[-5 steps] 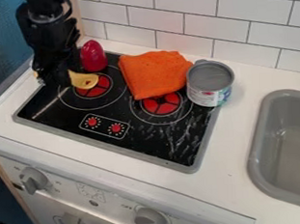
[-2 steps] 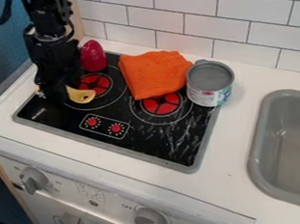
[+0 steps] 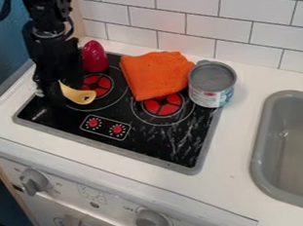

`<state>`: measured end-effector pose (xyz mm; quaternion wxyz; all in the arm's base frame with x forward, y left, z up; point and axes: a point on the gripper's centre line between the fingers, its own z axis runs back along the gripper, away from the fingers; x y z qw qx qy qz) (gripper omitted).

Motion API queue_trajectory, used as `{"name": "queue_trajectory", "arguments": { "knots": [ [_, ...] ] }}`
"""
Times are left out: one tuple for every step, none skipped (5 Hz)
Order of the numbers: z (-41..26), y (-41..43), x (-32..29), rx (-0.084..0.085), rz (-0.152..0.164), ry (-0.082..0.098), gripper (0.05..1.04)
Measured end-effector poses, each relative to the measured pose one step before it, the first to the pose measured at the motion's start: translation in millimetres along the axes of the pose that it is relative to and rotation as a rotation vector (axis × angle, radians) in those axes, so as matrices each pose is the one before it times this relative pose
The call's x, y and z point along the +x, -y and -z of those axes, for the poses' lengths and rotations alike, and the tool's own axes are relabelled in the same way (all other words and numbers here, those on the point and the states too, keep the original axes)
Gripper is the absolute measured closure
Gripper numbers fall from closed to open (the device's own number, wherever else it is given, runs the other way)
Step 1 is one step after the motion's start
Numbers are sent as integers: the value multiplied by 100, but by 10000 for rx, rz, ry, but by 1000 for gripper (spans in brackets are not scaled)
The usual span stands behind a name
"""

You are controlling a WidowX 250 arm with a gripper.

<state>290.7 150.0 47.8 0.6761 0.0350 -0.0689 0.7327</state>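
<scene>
While the gripper [image 3: 51, 94] appears clamped on the yellow spoon [image 3: 80, 96], its bowl by the left burner's [image 3: 100, 83] near edge, work seems midway, grasp made, release left.

Black stovetop [image 3: 155, 146] bears orange cloth [image 3: 154, 74], red object [image 3: 94, 57].

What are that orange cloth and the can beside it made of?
The cloth looks like soft, matte fabric, perhaps cotton or microfibre, given its rumpled folds. The can seems to be metal, judging by its dull grey rim; its printed label may be paper.
</scene>
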Motion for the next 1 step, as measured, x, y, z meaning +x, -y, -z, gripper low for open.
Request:
{"name": "queue_trajectory", "arguments": {
  "knots": [
    [-2903, 560, 572, -235, -217, 84, 84]
  ]
}}
